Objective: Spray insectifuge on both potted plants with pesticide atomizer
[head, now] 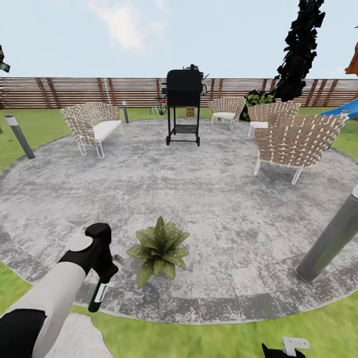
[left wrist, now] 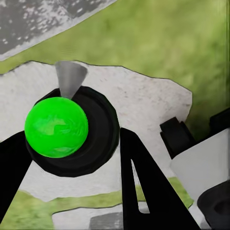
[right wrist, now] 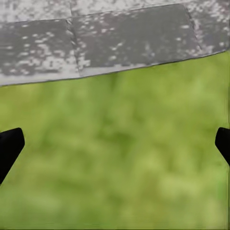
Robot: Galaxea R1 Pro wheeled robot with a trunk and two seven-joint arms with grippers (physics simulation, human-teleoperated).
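On the far left of the head view a grey bollard lamp point(head: 20, 136) stands at the patio's edge, well beyond the left pincer point(head: 103, 276); nearer, a pale stepping stone point(head: 79, 338) lies in the lawn point(head: 209, 338) under that arm. The left pincer is closed around the pesticide atomizer point(head: 98, 295), which hangs from it, dark green end lowest, over the rim of the round paved patio point(head: 199, 199); from the left wrist the bottle's bright green end point(left wrist: 56, 126) sits between the black fingers point(left wrist: 143, 187). Just to the right of this pincer, close but apart, a potted plant point(head: 159, 250) spreads speckled leaves on the paving, nothing between them. Well beyond stand a wicker sofa point(head: 92, 124), a black grill point(head: 184, 105) and wicker chairs point(head: 298, 141) before the slatted fence point(head: 64, 92); a second bollard point(head: 330, 238) leans in at right. The right pincer point(right wrist: 115, 143) hangs with fingers spread wide and empty, above grass beside the paving's edge.
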